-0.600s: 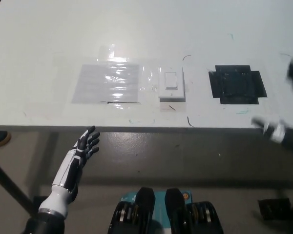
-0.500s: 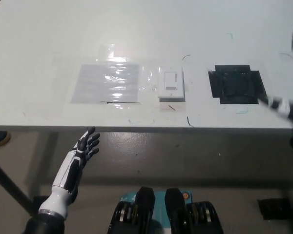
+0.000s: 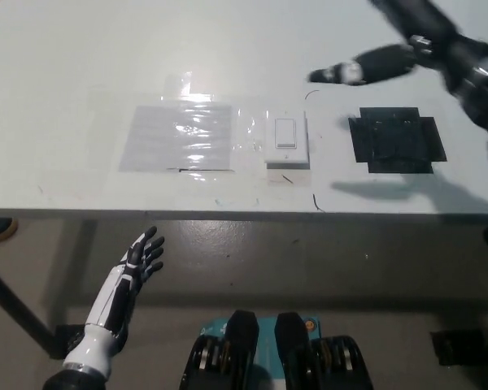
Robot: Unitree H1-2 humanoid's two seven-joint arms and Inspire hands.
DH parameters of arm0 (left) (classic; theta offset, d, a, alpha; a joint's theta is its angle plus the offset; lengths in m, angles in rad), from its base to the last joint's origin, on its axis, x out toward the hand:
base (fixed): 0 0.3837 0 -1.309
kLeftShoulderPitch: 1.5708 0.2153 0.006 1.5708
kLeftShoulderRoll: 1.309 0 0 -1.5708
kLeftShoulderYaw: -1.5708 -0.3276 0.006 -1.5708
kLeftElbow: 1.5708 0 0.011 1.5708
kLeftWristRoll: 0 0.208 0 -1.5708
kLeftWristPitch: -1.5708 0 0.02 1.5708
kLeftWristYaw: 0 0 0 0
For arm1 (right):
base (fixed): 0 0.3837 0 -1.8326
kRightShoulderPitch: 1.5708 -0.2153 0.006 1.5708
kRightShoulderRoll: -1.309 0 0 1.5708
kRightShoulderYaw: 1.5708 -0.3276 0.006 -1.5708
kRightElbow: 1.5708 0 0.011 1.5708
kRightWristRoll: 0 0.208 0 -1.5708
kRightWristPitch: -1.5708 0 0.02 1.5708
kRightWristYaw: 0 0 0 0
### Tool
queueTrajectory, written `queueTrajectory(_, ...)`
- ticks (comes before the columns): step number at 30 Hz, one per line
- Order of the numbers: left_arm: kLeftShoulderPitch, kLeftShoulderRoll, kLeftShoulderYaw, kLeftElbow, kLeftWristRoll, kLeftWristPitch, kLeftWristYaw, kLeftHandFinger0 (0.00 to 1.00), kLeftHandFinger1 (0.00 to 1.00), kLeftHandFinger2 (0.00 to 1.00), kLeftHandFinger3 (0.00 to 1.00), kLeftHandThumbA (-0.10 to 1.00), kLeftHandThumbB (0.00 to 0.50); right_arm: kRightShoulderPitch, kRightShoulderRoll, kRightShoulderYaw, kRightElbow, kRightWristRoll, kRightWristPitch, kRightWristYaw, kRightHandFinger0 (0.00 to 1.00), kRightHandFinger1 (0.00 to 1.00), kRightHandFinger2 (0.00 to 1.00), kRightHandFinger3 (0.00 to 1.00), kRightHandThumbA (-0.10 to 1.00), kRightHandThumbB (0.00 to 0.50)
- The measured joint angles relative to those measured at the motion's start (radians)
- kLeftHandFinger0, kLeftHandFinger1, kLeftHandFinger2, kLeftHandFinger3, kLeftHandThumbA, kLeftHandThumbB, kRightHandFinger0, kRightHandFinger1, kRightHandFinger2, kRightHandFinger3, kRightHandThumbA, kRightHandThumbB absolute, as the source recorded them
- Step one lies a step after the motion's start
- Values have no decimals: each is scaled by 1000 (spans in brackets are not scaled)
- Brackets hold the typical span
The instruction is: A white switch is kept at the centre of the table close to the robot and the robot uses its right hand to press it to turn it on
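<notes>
Now the table [image 3: 81, 65] fills most of what I see, a wide white top with its near edge running across the picture. My right arm [image 3: 464, 65] reaches in over it from the upper right, held above the surface and throwing a shadow on the table top on the near side of the black patch. It is blurred. Half a second ago only a smear of it showed at the right edge of the table, level with the black patch; it has since swung up and inward across the top.

Beside the switch, on my left, lies a sheet of clear plastic [image 3: 177, 136], glossy and flat, its edge close to the switch. On the other side of the switch, apart from it, is the black patch [image 3: 396, 142], a dark squarish mark flat on the table.

My right hand [image 3: 366, 67] hangs above the table beyond the switch and a little to its right, not touching it; one finger points toward my left, and I cannot tell how the rest are set.

My left hand [image 3: 140, 253] rests below the table edge, nearer me than the switch and off to its left, fingers spread and holding nothing. It sits slightly lower than before.

The switch [image 3: 285, 140] is white, lying flat near the table's near edge at the centre, where it was.
</notes>
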Motion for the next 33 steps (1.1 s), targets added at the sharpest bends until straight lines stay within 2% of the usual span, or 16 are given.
queueTrajectory(1,1,0,-1,0,1,0,0,1000,1000,1000,1000,1000,15,-41,1,42,67,-24,4,17,1000,1000,1000,1000,1000,250)
queueTrajectory(4,2,1,-2,-1,1,-1,0,1000,1000,1000,1000,1000,62,-118,6,136,197,-84,7,58,1000,1000,1000,1000,1000,265)
queueTrajectory(6,2,1,-4,-1,2,-1,0,1000,1000,1000,1000,1000,45,-144,14,182,255,-117,6,80,1000,1000,1000,1000,1000,275)
queueTrajectory(8,2,1,-5,-2,2,-1,0,1000,1000,1000,1000,1000,48,-156,21,228,291,-150,1,100,1000,1000,1000,1000,1000,320)
queueTrajectory(10,2,1,-6,-2,1,-1,0,1000,1000,1000,1000,1000,55,-158,29,270,318,-184,-1,119,1000,1000,1000,1000,1000,323)
queueTrajectory(12,2,1,-6,-3,1,-1,0,1000,1000,1000,1000,1000,40,-154,35,291,333,-212,-3,131,1000,1000,1000,1000,1000,316)
queueTrajectory(16,1,1,-7,-3,1,-1,0,1000,1000,1000,1000,1000,22,-143,37,310,330,-250,-3,152,1000,1000,1000,1000,1000,294)
queueTrajectory(19,1,2,-6,-4,0,-1,0,1000,1000,1000,1000,1000,1,-131,37,316,329,-278,-4,165,1000,1000,1000,1000,1000,299)
queueTrajectory(25,1,2,-6,-6,-2,0,0,1000,1000,1000,1000,1000,7,-115,37,318,338,-324,-9,186,1000,1000,1000,1000,1000,334)
queueTrajectory(26,1,2,-6,-7,-2,0,0,1000,1000,1000,1000,1000,22,-113,38,318,339,-328,-10,188,1000,1000,1000,1000,1000,328)
queueTrajectory(28,1,1,-7,-7,-2,0,0,1000,1000,1000,1000,1000,11,-104,41,318,345,-339,-12,191,1000,1000,1000,1000,1000,338)
queueTrajectory(33,1,2,-7,-9,-1,1,0,1000,1000,1000,1000,1000,5,-80,50,318,354,-365,-15,199,1000,1000,1000,1000,1000,319)
